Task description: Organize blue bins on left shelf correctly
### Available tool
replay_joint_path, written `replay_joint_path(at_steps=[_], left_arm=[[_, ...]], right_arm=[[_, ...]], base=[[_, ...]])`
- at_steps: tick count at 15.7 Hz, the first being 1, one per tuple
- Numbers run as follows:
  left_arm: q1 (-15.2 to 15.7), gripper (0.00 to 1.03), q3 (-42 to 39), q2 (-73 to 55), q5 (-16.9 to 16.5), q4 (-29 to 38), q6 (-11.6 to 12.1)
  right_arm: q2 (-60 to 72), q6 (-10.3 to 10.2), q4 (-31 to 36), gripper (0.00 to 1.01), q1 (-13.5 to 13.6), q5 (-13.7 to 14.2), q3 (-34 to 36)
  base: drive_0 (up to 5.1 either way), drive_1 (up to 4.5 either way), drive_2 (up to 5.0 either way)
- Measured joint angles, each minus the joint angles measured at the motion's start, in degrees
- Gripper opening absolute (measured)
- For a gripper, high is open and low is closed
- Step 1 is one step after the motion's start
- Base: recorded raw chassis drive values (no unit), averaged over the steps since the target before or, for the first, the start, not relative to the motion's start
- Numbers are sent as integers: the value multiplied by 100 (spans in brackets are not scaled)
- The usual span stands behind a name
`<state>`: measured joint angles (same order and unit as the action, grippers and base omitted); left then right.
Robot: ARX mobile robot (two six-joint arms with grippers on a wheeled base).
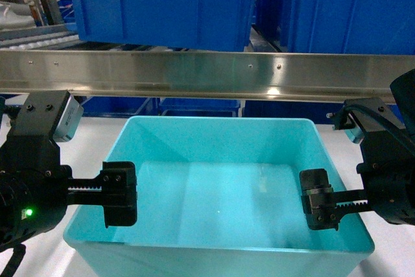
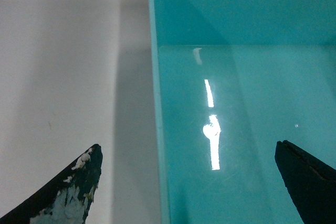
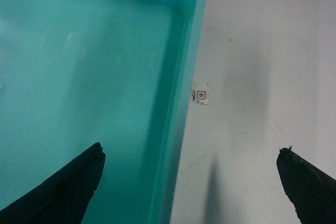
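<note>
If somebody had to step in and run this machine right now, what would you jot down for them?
Left gripper: open, one finger outside and one inside the left wall of the turquoise bin; not clamped.
Right gripper: open, straddling the bin's right wall the same way.
The bin sits on the white table, empty, just in front of the steel shelf beam. Darker blue crates sit on the tier above and behind the beam.
Done: both arms lined up on the bin's side walls.
Left: close both grippers on the walls, lift the bin and place it on the shelf.
</note>
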<state>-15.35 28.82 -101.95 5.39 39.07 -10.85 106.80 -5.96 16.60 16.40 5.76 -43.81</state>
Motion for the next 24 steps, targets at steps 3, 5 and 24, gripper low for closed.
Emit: replay_joint_path(at_steps=[3,5,24], left_arm=[[-68,98,87,-356,81,-81,-118],[-68,98,94,-356,103,-57,-127],[-55,2,140,-568,177,-87,-164]], right_arm=[[341,0,144,98,-35,98,-13],[387,0,149,98,-35,96,-11],[472,-225,238,7,-24,-146,17]], base=[[0,0,0],[0,0,0],[0,0,0]])
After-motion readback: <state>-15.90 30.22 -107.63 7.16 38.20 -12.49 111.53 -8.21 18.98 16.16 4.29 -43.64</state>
